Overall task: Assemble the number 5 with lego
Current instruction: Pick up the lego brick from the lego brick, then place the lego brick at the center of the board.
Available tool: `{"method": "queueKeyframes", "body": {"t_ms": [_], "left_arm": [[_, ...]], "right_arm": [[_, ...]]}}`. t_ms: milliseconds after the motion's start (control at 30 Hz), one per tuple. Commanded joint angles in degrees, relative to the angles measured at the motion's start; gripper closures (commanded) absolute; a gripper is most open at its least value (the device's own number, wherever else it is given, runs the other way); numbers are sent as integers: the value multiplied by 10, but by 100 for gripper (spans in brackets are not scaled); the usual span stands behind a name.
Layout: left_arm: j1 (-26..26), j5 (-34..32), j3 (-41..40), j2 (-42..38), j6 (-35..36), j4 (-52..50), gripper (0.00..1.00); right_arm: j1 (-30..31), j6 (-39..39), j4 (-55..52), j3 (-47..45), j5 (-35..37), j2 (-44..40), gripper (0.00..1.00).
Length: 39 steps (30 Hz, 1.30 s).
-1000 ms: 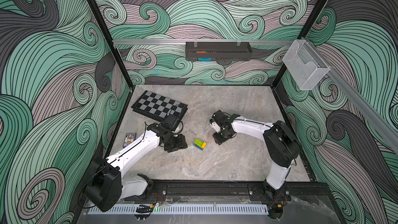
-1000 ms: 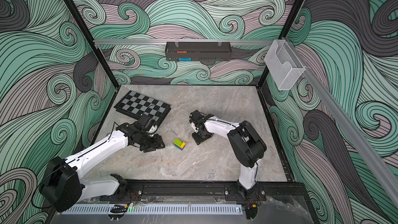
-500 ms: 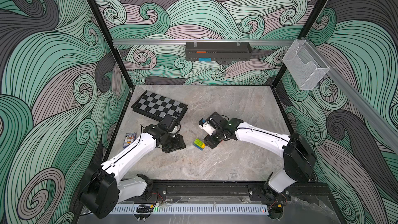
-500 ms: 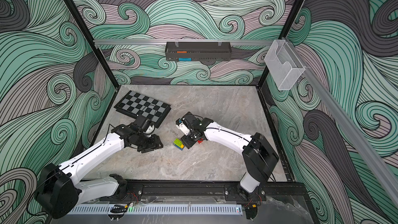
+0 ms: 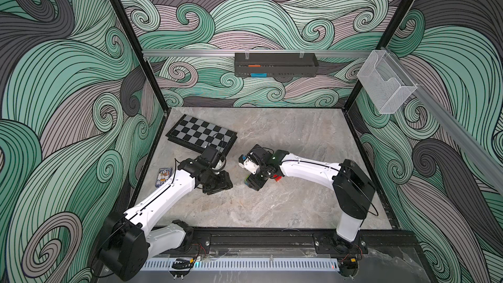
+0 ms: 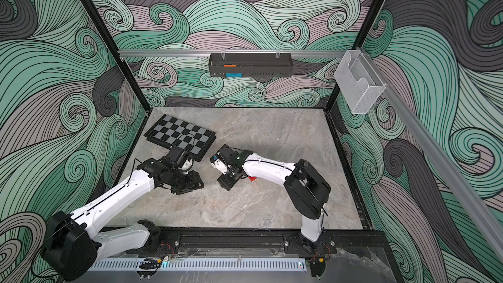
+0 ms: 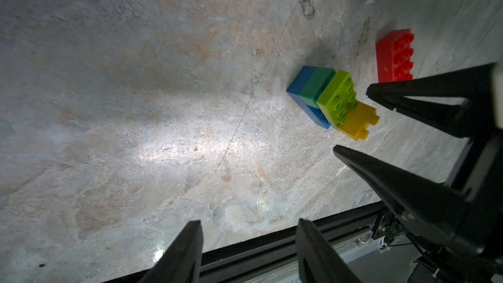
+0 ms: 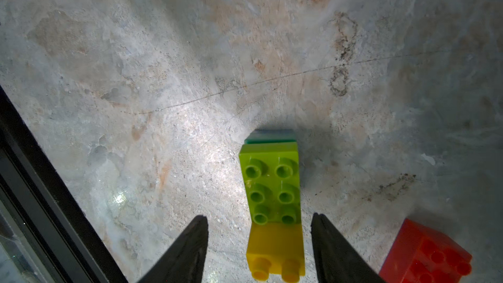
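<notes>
"Where's the lego?"

"The brick stack (image 7: pixel 336 99), blue, dark green, lime and yellow, stands upright on the table (image 7: pixel 136 104). The red brick (image 7: pixel 394 55) sits loose nearby."

"The grippers?"

"The right gripper (image 8: pixel 258 216) is spread around the yellow end, with gaps on both sides. The left gripper (image 7: pixel 248 221) is spread too, holding nothing."

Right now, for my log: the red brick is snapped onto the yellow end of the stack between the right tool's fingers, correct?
No: the red brick lies loose beside the stack, unattached; the right wrist view shows it. Rest holds.
</notes>
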Motion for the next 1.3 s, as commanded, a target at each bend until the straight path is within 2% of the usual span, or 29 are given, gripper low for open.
{"method": "queueKeyframes", "body": {"t_ms": [0,200,333,467,667,900,1033,1267], "left_arm": [[8,-3,-2,-11,11,-18,41],[15,-1,-2,-12,16,-22,41],[19,2,-3,-9,19,-19,42],[21,6,-2,-3,21,-16,42],[23,9,0,-1,23,-15,42],[25,12,1,2,24,-11,42],[25,18,1,8,23,-7,42],[25,21,-3,5,21,-7,42]], "right_arm": [[1,-9,3,17,-2,17,38],[2,-13,1,28,6,38,45],[2,-17,-8,38,9,39,61],[1,-23,-20,47,23,35,68],[-9,-13,-58,59,29,17,70],[-69,17,-120,51,17,3,70],[-97,28,-128,42,-9,25,71],[-98,30,-134,61,-26,75,71]]}}
